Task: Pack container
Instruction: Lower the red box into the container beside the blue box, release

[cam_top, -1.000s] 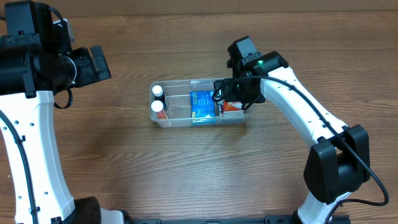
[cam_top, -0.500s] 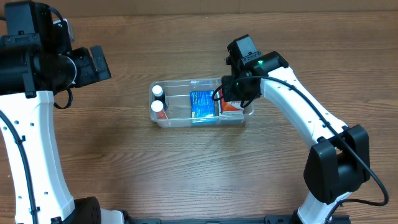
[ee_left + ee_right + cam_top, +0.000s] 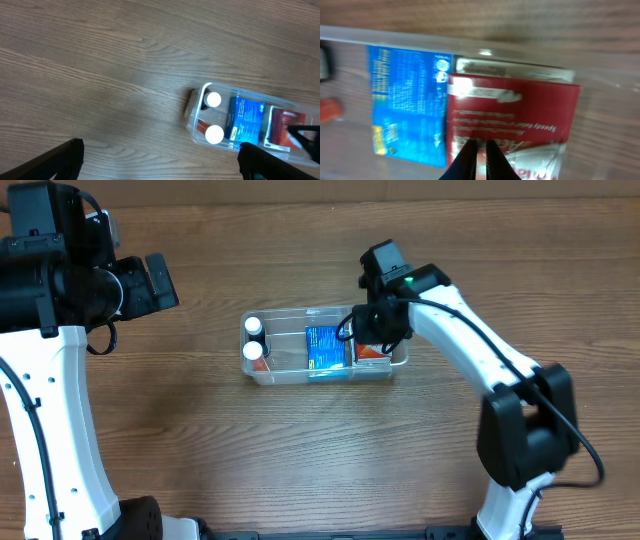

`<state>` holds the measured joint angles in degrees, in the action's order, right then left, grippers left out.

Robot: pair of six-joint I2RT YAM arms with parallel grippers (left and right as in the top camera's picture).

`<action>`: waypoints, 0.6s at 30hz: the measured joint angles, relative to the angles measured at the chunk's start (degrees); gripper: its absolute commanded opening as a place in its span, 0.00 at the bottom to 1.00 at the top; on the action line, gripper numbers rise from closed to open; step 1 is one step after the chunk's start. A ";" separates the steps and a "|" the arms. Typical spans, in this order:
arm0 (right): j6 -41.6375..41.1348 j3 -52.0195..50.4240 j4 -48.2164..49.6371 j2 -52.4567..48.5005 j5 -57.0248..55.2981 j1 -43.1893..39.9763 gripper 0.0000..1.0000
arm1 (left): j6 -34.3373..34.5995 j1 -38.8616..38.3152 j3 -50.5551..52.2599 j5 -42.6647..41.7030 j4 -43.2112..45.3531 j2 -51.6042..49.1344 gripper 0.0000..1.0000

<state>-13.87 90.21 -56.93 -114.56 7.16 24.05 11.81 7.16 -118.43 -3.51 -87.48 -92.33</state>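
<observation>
Clear plastic is forming the container (image 3: 300, 313), a shallow bin that is lying lengthwise near the middle of the wooden table (image 3: 320, 450). Packing is looking well along. Two white-capped bottles (image 3: 254, 338) are standing at the bin's left end, a blue box (image 3: 323, 346) is lying flat in the middle, and a red box (image 3: 374, 353) is lying just beside it at the right end.

The right gripper (image 3: 372, 330) is reaching down into that right end. Its wrist camera is showing the fingers pinched almost together over the red box (image 3: 515, 120), with only a sliver between them and nothing gripped.

The left gripper (image 3: 150, 280) is hanging well apart from the bin, above bare table, with its fingers spread wide and empty.

No loose items are showing on the table, so little seems left beyond settling the red box and pulling the arm clear.
</observation>
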 measured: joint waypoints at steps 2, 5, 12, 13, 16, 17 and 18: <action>0.04 0.00 0.37 -1.86 0.81 0.00 0.10 | 0.00 0.00 0.00 -0.02 -0.02 0.00 1.00; 0.02 0.39 -0.07 -2.08 1.55 -0.07 0.10 | 0.00 0.00 0.00 -0.02 -0.02 0.00 1.00; 0.20 0.42 -0.15 -2.08 1.66 -0.07 0.10 | 0.00 0.02 0.00 -0.02 -0.02 0.00 1.00; 0.22 0.42 -0.17 -2.08 1.64 -0.07 0.10 | 0.00 0.00 0.00 -0.02 -0.02 0.00 1.00; 0.20 0.50 -0.68 -1.75 1.66 -0.07 0.11 | 0.00 0.00 0.00 -0.02 -0.02 0.00 1.00; 0.22 0.63 -1.18 -1.46 1.70 -0.07 0.11 | 0.00 0.00 0.00 -0.02 0.00 0.00 1.00; 0.24 0.76 -1.75 -1.14 1.73 -0.07 0.11 | 0.00 0.00 0.00 -0.02 0.00 0.00 1.00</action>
<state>-13.63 90.98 -58.67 -115.70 8.88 23.99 11.81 7.16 -118.43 -3.53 -87.48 -92.33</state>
